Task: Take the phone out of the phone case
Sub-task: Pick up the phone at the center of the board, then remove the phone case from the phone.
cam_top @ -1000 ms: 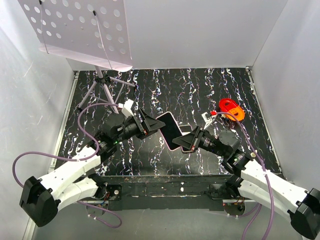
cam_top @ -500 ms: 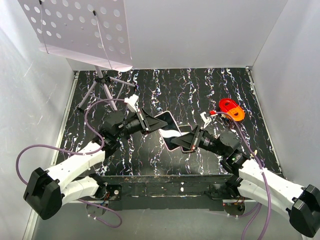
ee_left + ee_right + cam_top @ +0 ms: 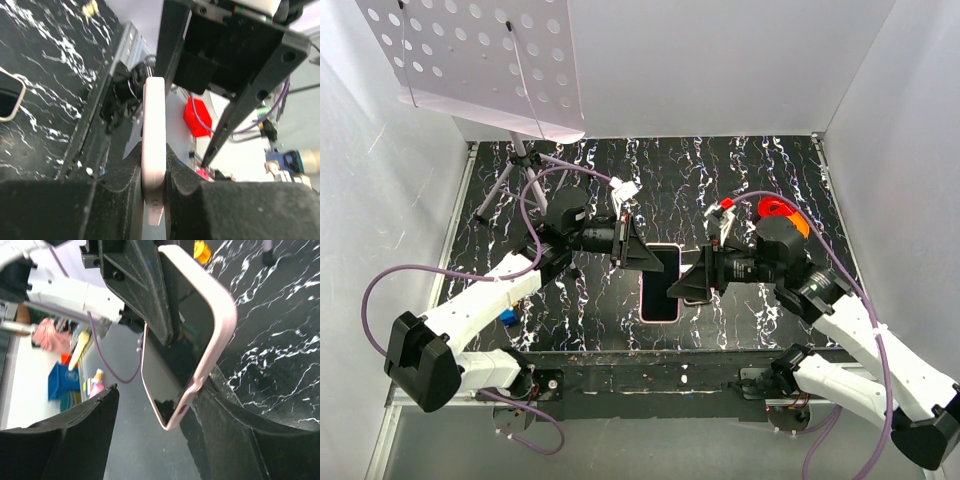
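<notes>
Cased phone held above the bench [image 3: 740, 190], between 2 claws

Left claw [image 3: 645, 260] is clamped on the pink phone case [image 3: 658, 318] at its left long edge. Right claw [image 3: 684, 289] gapes around the right edge. The phone [image 3: 663, 278] has its long axis running far-to-near.

Glossy phone [image 3: 182, 357], matt pink case [image 3: 223, 330]

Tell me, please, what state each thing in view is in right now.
phone, seated in its case, screen dark.
pink phone case, on the phone, clamped at one edge.
left gripper, shut on the pink phone case.
right gripper, open, fingers either side of the phone.
orange object, lying loose, untouched.
</notes>
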`<state>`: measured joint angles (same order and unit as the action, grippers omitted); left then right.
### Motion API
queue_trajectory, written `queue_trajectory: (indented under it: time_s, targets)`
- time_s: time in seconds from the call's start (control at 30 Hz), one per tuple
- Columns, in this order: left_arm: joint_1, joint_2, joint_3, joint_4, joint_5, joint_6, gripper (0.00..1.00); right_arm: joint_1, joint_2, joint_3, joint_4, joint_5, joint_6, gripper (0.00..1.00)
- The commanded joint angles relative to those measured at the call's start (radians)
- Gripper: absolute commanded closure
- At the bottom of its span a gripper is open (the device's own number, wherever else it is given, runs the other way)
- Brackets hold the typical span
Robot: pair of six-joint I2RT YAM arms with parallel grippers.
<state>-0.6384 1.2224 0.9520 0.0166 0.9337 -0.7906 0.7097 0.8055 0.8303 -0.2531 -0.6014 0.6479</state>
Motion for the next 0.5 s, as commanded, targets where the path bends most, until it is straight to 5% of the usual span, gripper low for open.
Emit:
queue_trajectory:
  time_s: [0.0,0.13,0.47]
  targets:
    - [-0.003,-0.037,0.045,-0.064,0.200,0.087,1.00,-0.022,0.072,0.096,-0.069,-0.245,-0.133,0.30]
    - [-0.004,-0.037,0.059,-0.040,0.249,0.064,1.00,-0.026,0.153,0.122,0.010,-0.346,-0.102,0.37]
    - [-0.003,-0.064,0.128,-0.083,0.200,0.065,1.00,-0.021,0.202,0.012,0.469,-0.425,0.173,0.92]
